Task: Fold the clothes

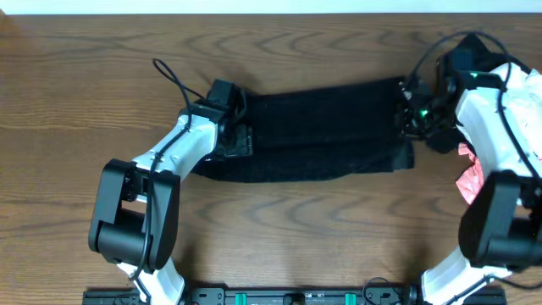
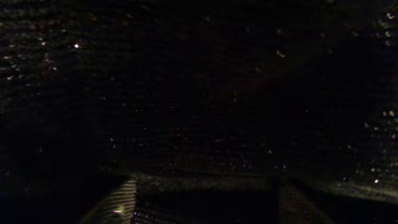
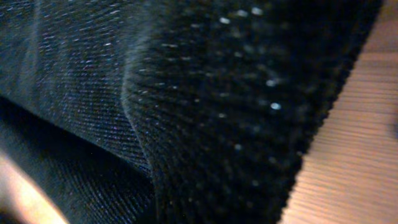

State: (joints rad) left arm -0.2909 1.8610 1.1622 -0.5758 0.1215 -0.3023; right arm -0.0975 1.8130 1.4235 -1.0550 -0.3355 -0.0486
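A large black garment [image 1: 322,127] lies as a long folded strip across the middle of the wooden table [image 1: 279,229]. My left gripper [image 1: 240,135] is at its left end. In the left wrist view the fingers [image 2: 118,202] stand wide apart and open, with the dark ribbed cloth [image 2: 199,93] lying between and beyond them. My right gripper [image 1: 406,114] sits at the strip's right end. In the right wrist view its fingers are hidden under the bunched black fabric [image 3: 217,93], and it is shut on that cloth.
A coral-pink garment [image 1: 468,180] lies crumpled at the right edge, partly behind the right arm. Bare wood [image 3: 348,155] shows just past the black garment's edge. Both arm bases stand at the table's front edge.
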